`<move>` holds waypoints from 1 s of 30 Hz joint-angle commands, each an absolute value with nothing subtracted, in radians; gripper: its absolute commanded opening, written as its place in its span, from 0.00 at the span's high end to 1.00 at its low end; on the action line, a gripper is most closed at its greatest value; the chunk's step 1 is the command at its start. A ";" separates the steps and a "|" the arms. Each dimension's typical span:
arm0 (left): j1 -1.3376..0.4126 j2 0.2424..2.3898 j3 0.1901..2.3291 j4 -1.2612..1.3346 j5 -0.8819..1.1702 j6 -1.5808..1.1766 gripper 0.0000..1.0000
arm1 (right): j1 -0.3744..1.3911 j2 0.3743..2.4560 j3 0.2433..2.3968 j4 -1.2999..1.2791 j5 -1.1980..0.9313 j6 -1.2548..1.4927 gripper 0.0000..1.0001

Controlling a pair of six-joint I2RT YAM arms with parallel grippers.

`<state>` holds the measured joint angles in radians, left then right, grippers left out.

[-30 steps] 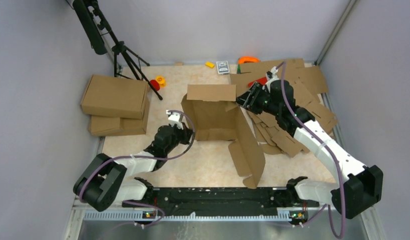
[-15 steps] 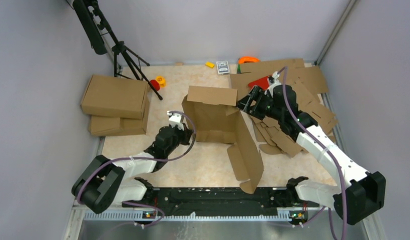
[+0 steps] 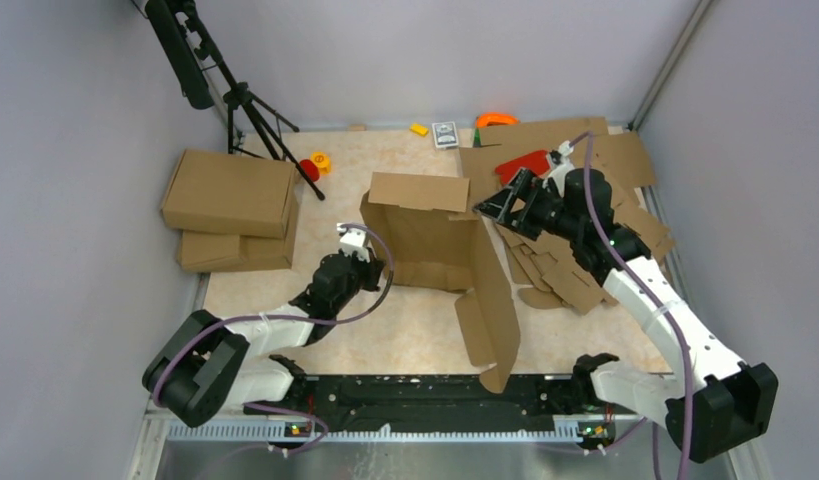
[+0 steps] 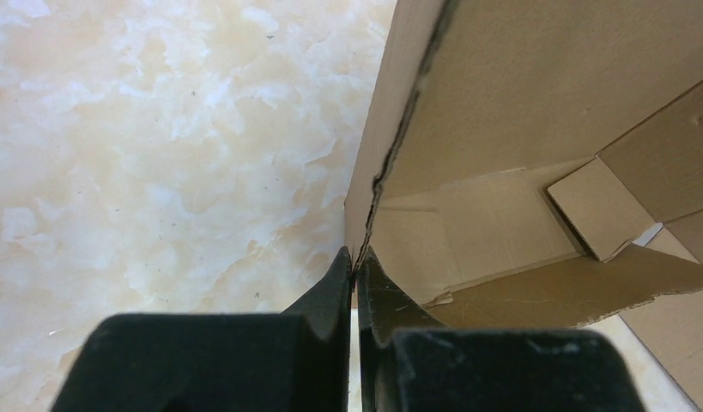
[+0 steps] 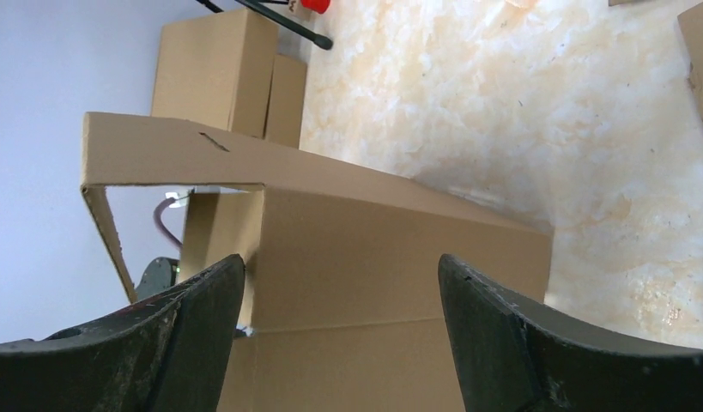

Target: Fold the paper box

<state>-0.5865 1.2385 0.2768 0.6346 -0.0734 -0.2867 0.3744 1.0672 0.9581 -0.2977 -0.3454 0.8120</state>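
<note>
The paper box (image 3: 425, 235) stands half-formed in the middle of the table, with walls raised and a long panel (image 3: 495, 315) standing on edge toward the front. My left gripper (image 3: 369, 262) is shut on the edge of the box's left wall; the left wrist view shows the fingertips (image 4: 356, 255) pinching the thin cardboard wall (image 4: 378, 163). My right gripper (image 3: 497, 204) hangs open just off the box's back right corner, touching nothing. In the right wrist view its gripper (image 5: 341, 262) frames the box's outer wall (image 5: 373, 249) with wide-spread fingers.
Two folded boxes (image 3: 230, 195) are stacked at the left, beside a black tripod (image 3: 250, 110). A heap of flat cardboard sheets (image 3: 605, 165) with a red piece (image 3: 525, 162) lies under the right arm. Small red (image 3: 309, 168), yellow (image 3: 418, 129) and orange (image 3: 495, 119) items sit along the back.
My right gripper has opened, let go of the box's back right corner and drawn back to the right. The box has shifted slightly. The left gripper keeps its hold.
</note>
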 commanded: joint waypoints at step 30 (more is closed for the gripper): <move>-0.678 1.221 0.327 0.577 -0.219 -0.187 1.00 | 0.319 1.136 0.961 0.061 -0.437 1.150 0.05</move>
